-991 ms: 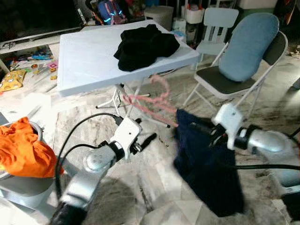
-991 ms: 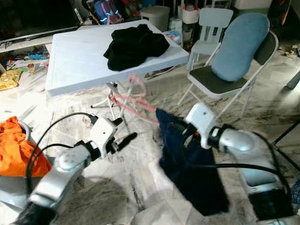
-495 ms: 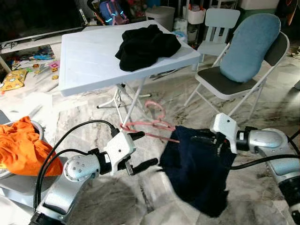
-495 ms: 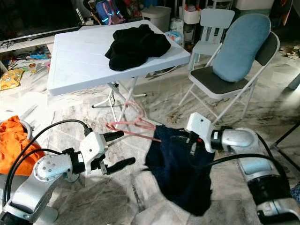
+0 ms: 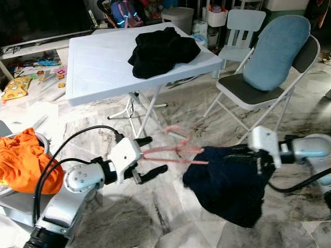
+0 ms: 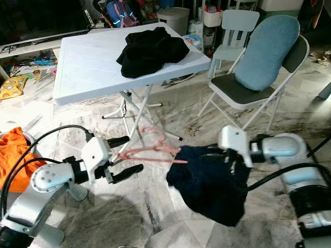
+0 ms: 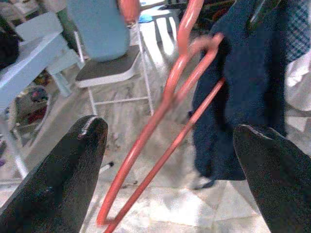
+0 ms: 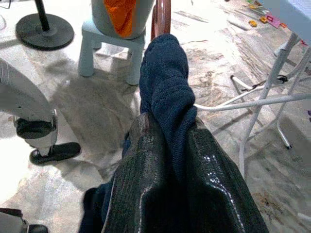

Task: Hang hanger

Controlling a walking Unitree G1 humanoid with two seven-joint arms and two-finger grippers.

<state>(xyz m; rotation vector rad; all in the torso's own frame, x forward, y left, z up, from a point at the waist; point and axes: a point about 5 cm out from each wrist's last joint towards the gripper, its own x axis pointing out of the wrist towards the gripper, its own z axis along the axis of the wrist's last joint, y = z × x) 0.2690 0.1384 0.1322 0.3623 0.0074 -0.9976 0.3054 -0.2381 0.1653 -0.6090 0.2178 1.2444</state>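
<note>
Right gripper is pinching the navy garment; left gripper, spread wide, is straddling the pink hanger ungripped; hanger risks slipping free.

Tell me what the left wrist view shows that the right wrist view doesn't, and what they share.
Left wrist view: the left gripper open, its fingers either side of the pink hanger, and the folding chair with blue cushion behind. Right wrist view: the right gripper shut on a fold of cloth, the white stool carrying orange clothes, and the table's legs. Both: the navy garment and marble floor.
</note>
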